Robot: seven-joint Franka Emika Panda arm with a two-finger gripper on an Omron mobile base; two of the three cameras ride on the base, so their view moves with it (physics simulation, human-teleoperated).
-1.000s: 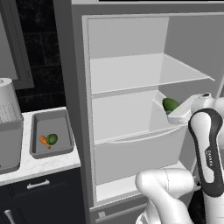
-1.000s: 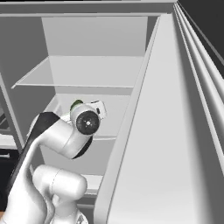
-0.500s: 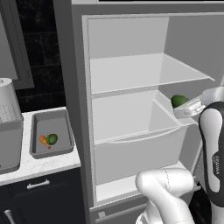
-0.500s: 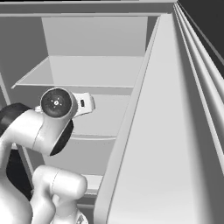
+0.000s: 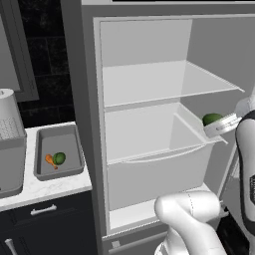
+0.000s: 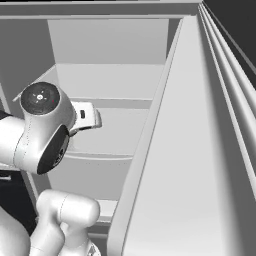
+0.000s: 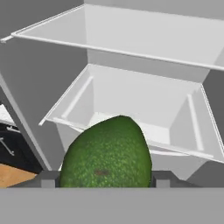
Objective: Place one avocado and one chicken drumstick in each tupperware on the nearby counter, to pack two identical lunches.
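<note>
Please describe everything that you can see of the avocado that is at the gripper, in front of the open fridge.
The avocado is dark green with a finely pebbled skin and one small dark spot, egg-shaped, its narrower end pointing away from the hand. It sits between the two dark fingers of the gripper, off any shelf, in front of the grey fridge drawer. From the left base view just its rounded top shows.

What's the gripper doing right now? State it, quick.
Gripper: closed on the avocado, held in front of the open fridge.
</note>
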